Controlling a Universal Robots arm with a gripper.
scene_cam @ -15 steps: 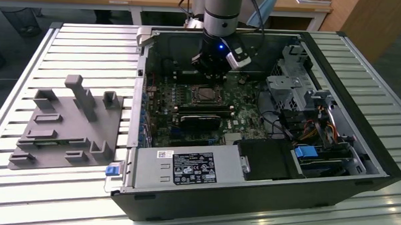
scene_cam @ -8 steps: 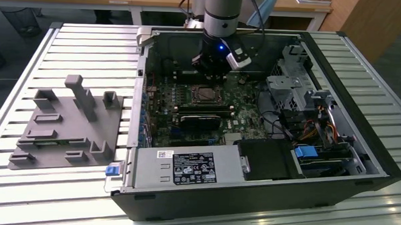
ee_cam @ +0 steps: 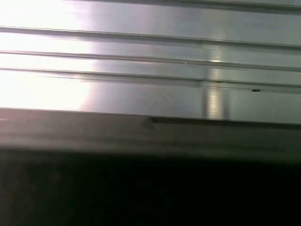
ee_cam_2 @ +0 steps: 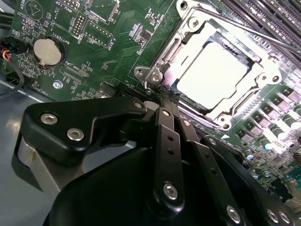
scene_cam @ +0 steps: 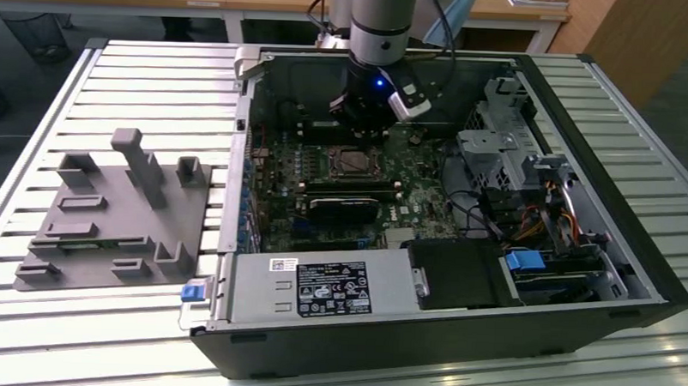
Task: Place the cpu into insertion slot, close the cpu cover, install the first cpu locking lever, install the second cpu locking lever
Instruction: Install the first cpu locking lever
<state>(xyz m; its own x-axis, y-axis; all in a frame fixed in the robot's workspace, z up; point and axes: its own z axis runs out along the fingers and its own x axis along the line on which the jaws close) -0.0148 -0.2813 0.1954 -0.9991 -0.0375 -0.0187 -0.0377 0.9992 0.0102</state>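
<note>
The gripper has its black fingers pressed together with nothing between them, their tips just beside a corner of the cpu cover. That thin silvery frame lies flat over the insertion slot, and the pale, smooth square cpu sits inside the slot, showing through the cover's cut-out. Green circuit board surrounds the slot, all inside the open black computer case on a ribbed metal table.

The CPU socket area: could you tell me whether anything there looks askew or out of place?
Nothing stands out. The cpu lies flat and square in the insertion slot, with the cpu cover framing it evenly. The claw sits at the socket's corner.
</note>
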